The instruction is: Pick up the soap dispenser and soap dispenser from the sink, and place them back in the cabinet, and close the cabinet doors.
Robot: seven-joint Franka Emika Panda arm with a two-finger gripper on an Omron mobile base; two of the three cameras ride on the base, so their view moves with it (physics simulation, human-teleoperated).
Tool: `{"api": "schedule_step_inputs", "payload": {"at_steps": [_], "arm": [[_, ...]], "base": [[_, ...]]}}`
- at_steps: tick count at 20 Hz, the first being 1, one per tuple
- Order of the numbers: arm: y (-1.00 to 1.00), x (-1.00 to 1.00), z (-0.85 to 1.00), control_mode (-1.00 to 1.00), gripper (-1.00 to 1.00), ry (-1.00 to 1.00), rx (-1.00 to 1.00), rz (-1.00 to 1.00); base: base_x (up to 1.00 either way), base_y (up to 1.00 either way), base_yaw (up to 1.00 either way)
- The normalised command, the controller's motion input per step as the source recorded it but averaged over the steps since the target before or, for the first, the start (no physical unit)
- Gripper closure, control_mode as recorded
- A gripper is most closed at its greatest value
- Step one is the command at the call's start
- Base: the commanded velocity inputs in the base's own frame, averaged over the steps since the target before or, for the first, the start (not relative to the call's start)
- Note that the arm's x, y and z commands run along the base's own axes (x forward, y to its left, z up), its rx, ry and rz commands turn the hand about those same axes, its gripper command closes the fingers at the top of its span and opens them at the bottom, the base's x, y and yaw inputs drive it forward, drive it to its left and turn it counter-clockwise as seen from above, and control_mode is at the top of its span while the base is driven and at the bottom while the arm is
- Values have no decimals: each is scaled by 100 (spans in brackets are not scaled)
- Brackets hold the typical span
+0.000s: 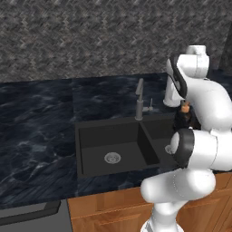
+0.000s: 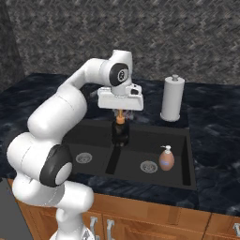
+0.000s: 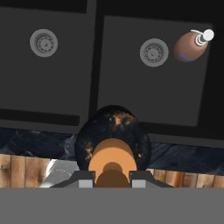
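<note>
egg-shaped dispenser [image 2: 166, 159] in sink [image 2: 187, 161] right basin, paper-towel roll [image 2: 172, 98] behind

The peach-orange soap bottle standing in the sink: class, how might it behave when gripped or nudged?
The peach-orange bottle is egg-shaped with a narrow base, so it would probably tip easily, then roll. Its rounded, smooth-looking sides may slip between flat fingers. The thin white pump looks like the easier but weaker place to grip.

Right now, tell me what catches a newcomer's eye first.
The hand is shut on the tan pump of the black soap dispenser, hanging above the black sink. The peach-orange soap dispenser stands in the right basin; a white paper-towel roll stands behind the sink.
</note>
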Motion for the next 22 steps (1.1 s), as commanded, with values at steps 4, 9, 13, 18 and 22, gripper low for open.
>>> {"api": "schedule_step_inputs", "payload": {"at_steps": [4, 9, 13, 18, 22], "arm": [[30, -27, 33, -100, 100, 0, -3, 2], [37, -19, 25, -100, 100, 0, -4, 1], [39, -18, 29, -100, 100, 0, -4, 0], [28, -22, 40, -100, 100, 0, -1, 0], [7, -7, 30, -100, 100, 0, 0, 0]], "base": [[0, 0, 0], [0, 0, 0], [0, 0, 0], [0, 0, 0], [0, 0, 0]]}}
